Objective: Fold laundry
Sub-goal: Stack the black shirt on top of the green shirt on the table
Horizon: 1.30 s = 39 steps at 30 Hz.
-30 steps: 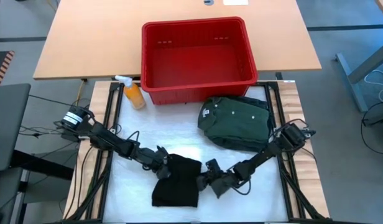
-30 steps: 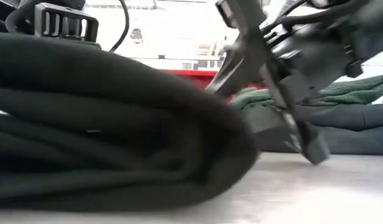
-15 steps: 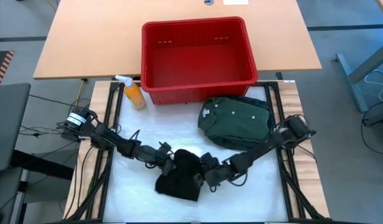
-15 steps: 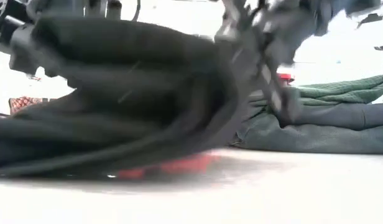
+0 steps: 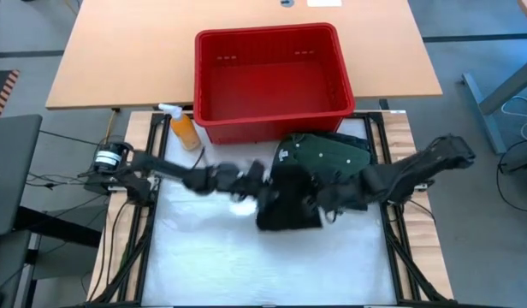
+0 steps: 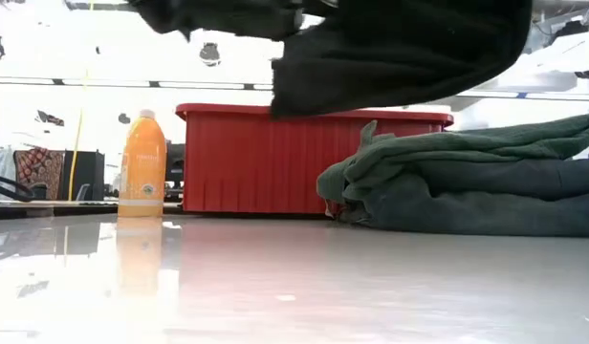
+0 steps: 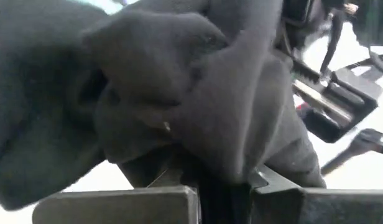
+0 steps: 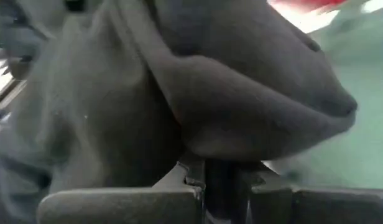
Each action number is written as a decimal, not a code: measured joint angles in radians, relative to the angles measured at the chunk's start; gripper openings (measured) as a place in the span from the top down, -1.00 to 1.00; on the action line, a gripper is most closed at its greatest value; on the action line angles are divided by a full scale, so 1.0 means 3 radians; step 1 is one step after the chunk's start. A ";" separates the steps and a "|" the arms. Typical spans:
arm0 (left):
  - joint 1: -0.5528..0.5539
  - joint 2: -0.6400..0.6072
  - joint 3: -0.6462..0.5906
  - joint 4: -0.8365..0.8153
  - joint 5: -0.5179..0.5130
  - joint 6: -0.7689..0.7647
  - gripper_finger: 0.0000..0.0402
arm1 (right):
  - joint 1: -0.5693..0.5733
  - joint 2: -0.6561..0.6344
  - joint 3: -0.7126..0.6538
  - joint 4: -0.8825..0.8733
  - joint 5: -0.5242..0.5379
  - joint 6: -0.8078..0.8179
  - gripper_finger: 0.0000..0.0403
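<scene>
Since the earlier frame the black garment [image 5: 289, 198] has risen off the table toward the red basket [image 5: 272, 73]. Our left gripper [image 5: 257, 178] and right gripper [image 5: 325, 200] clamp it; we lift evenly, then lower it squarely onto the green shirt [image 5: 328, 162].

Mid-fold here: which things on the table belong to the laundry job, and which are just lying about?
Job:
- black garment, lifted off the table, held by left end effector and right end effector
- folded green shirt

Lying about:
- red basket
- orange bottle
</scene>
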 joint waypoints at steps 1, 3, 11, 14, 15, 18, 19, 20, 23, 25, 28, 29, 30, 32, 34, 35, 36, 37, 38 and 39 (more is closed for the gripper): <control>0.0114 0.0004 0.0212 -0.0265 0.0037 0.0098 0.91 | -0.0059 -0.0111 0.0005 -0.0165 0.0021 -0.0009 0.77; 0.0341 0.0093 0.0652 -0.0714 0.0132 0.0344 0.91 | -0.0185 -0.0318 0.0005 -0.0513 0.0040 -0.0030 0.77; 0.0947 0.1148 0.2434 -0.1841 0.0782 0.0690 0.91 | -0.0897 -0.0951 0.0004 -0.1662 0.0033 -0.0342 0.77; 0.1003 0.1634 0.2965 -0.1971 0.0935 0.0611 0.92 | -0.1176 -0.1063 0.0004 -0.2016 -0.0016 -0.0518 0.77; 0.1012 0.1762 0.3135 -0.1997 0.0979 0.0588 0.92 | -0.1259 -0.1072 0.0002 -0.2104 -0.0023 -0.0587 0.77; 0.1062 0.1998 0.3560 -0.2259 0.1002 0.0569 0.92 | -0.1471 -0.1089 -0.0110 -0.2122 -0.0024 -0.0818 0.77; 0.1077 0.2052 0.3668 -0.2366 0.0990 0.0581 0.92 | -0.1535 -0.1098 -0.0167 -0.2121 -0.0022 -0.0875 0.77; 0.1094 0.2083 0.3747 -0.2499 0.0950 0.0592 0.92 | -0.1593 -0.1098 -0.0236 -0.2110 -0.0025 -0.0926 0.77; 0.1134 0.2127 0.3854 -0.2833 0.0890 0.0656 0.85 | -0.1711 -0.1088 -0.0471 -0.2093 -0.0029 -0.0961 0.76; 0.1160 0.2127 0.3864 -0.3042 0.0880 0.0683 0.75 | -0.1771 -0.1088 -0.0593 -0.2067 -0.0030 -0.0978 0.70; 0.1225 0.2126 0.3867 -0.3390 0.0959 0.0678 0.54 | -0.1851 -0.1083 -0.0673 -0.2108 -0.0032 -0.1050 0.51; 0.1254 0.2126 0.3867 -0.3483 0.1014 0.0679 0.48 | -0.1872 -0.1082 -0.0674 -0.2103 -0.0029 -0.1076 0.44; 0.1282 0.2126 0.3867 -0.3576 0.1060 0.0678 0.41 | -0.1894 -0.1087 -0.0672 -0.2068 -0.0029 -0.1098 0.36; 0.1335 0.2126 0.3865 -0.3649 0.1210 0.0715 0.31 | -0.1927 -0.1116 -0.0670 -0.2049 -0.0030 -0.1104 0.20; 0.1382 0.2095 0.3864 -0.3641 0.1415 0.0857 0.23 | -0.1960 -0.1158 -0.0635 -0.2057 -0.0046 -0.1112 0.06; 0.1400 0.2066 0.3864 -0.3612 0.1488 0.0926 0.20 | -0.1973 -0.1177 -0.0586 -0.2054 -0.0046 -0.1111 -0.01; 0.1412 0.2029 0.3864 -0.3578 0.1527 0.0964 0.18 | -0.1980 -0.1206 -0.0537 -0.2049 -0.0055 -0.1112 -0.07; 0.1427 0.1980 0.3864 -0.3566 0.1547 0.0997 0.17 | -0.1986 -0.1235 -0.0470 -0.2051 -0.0076 -0.1112 -0.13; 0.1446 0.1930 0.3864 -0.3587 0.1570 0.1029 0.16 | -0.1998 -0.1260 -0.0399 -0.2052 -0.0098 -0.1112 -0.18; 0.1459 0.1888 0.3863 -0.3593 0.1569 0.1106 0.16 | -0.2000 -0.1282 -0.0313 -0.2050 -0.0106 -0.1111 -0.22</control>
